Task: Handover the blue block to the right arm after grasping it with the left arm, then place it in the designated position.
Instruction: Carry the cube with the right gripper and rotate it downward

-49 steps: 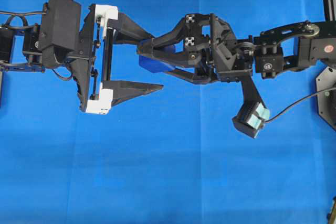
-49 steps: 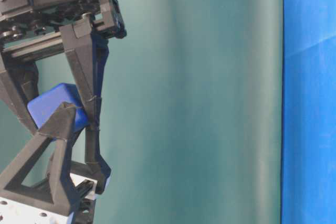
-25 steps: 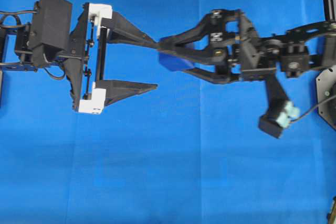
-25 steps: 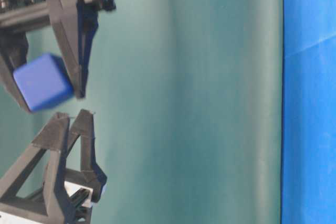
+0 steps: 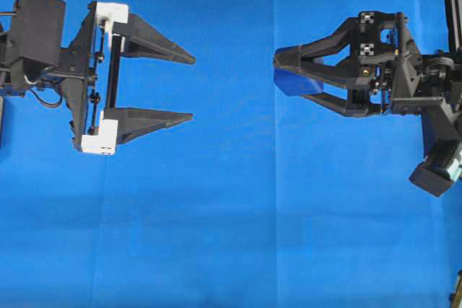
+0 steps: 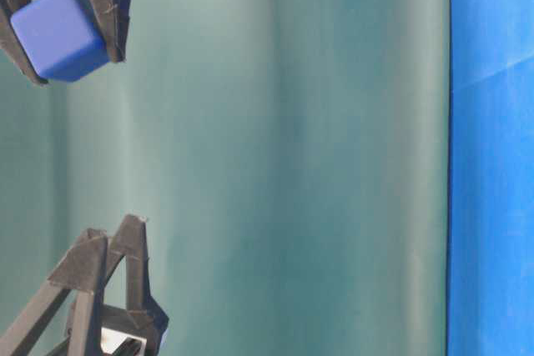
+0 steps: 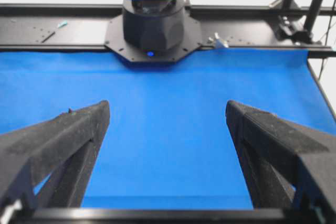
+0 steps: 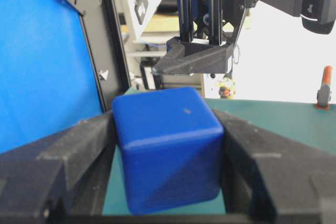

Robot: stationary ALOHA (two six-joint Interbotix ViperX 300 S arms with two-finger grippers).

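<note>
1. Right gripper (image 5: 283, 81): clamped on the blue block (image 5: 292, 82), one finger on each of two opposite faces, block right at the fingertips.
2. Block held in the air above the blue cloth (image 5: 231, 236), right of centre in the overhead view; top-left corner of the table-level view.
3. Left gripper (image 5: 193, 86): fingers spread wide apart, nothing between them, white brackets (image 5: 108, 14) at the finger roots.
4. Grippers tip to tip, well apart, open cloth between.
</note>
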